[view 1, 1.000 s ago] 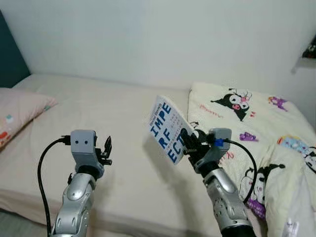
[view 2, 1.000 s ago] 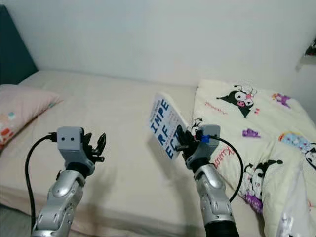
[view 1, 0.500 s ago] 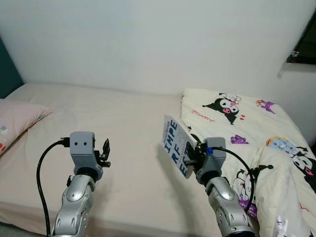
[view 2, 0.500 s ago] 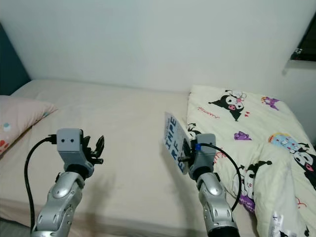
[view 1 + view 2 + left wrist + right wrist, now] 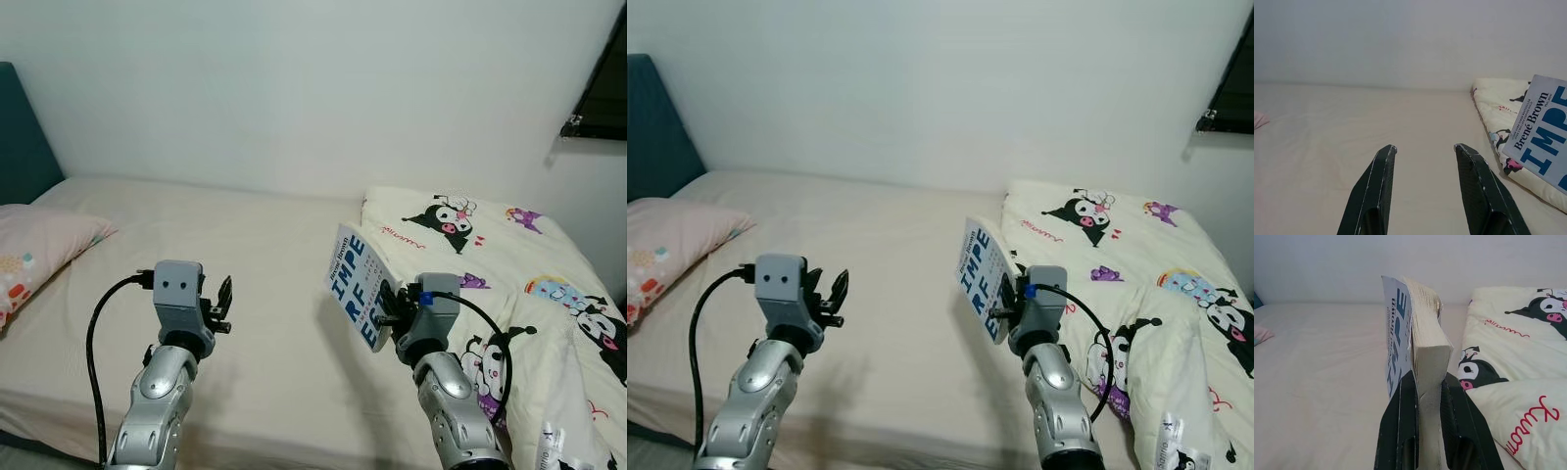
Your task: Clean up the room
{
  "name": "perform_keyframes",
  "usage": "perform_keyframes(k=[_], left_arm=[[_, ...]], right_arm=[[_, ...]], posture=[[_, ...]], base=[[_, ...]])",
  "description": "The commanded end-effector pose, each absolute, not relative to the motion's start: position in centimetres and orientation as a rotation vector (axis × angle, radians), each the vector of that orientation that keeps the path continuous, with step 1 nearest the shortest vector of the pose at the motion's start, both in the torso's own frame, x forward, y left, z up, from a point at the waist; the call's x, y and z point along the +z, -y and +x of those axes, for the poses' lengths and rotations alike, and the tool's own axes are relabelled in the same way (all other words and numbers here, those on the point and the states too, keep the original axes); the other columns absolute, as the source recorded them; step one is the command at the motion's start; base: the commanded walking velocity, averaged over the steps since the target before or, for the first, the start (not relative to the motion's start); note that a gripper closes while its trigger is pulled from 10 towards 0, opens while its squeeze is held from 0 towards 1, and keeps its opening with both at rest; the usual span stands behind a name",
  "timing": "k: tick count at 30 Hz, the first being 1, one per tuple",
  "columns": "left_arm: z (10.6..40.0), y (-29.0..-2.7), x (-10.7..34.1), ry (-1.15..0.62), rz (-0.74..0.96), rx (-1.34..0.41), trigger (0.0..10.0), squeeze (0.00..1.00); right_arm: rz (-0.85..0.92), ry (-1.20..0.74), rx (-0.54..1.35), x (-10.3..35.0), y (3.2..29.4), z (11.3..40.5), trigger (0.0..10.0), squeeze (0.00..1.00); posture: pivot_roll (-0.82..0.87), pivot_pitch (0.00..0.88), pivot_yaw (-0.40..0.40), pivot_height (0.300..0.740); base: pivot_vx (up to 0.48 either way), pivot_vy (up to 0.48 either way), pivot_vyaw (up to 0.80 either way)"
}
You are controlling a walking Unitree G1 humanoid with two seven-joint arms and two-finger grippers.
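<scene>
A white paperback book (image 5: 357,286) with big blue letters is held upright above the bed, and my right gripper (image 5: 390,311) is shut on its lower edge. In the right wrist view the book (image 5: 1418,347) stands edge-on with a black finger (image 5: 1400,416) pressed on each side. My left gripper (image 5: 221,299) hovers over the bare mattress (image 5: 225,245) to the left, open with nothing between its fingers (image 5: 1374,191).
A cream cartoon-print duvet (image 5: 500,264) is bunched on the bed's right half. A pink pillow (image 5: 34,245) lies at the left by a dark teal headboard (image 5: 20,132). A white wall runs behind the bed, with a dark window frame (image 5: 600,88) at top right.
The camera view has shifted, bringing more of the headboard and the pillow into view. My right gripper keeps its hold on the book; the left gripper stays open.
</scene>
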State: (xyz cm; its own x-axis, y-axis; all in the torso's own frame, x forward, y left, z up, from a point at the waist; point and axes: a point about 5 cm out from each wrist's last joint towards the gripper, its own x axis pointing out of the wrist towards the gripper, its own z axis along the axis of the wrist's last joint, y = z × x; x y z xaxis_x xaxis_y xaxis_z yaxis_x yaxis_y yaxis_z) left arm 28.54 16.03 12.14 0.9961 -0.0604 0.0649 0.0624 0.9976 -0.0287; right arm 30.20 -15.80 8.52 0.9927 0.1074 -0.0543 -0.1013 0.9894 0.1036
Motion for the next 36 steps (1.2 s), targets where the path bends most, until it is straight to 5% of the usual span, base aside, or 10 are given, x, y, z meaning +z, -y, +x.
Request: perform_keyframes(k=[1,19,36], left_arm=[[28.84,-15.68,12.31,0.074,-0.022,-0.088,10.0,0.0],[29.15,-15.5,12.47,0.077,-0.03,-0.105,10.0,0.0],[29.22,-15.45,12.55,0.081,-0.032,-0.117,10.0,0.0]], right_arm=[[0.109,-0.012,0.112,9.1,15.57,30.2,10.0,0.0],[0.108,-0.01,0.113,9.11,15.51,30.29,10.0,0.0],[0.109,-0.009,0.107,9.09,15.59,30.32,10.0,0.0]], posture=[[0.06,0.0,-0.044,0.74],[0.06,0.0,-0.045,0.74],[0.06,0.0,-0.043,0.74]], base=[[0.0,0.0,0.0],[0.0,0.0,0.0],[0.0,0.464,0.0]])
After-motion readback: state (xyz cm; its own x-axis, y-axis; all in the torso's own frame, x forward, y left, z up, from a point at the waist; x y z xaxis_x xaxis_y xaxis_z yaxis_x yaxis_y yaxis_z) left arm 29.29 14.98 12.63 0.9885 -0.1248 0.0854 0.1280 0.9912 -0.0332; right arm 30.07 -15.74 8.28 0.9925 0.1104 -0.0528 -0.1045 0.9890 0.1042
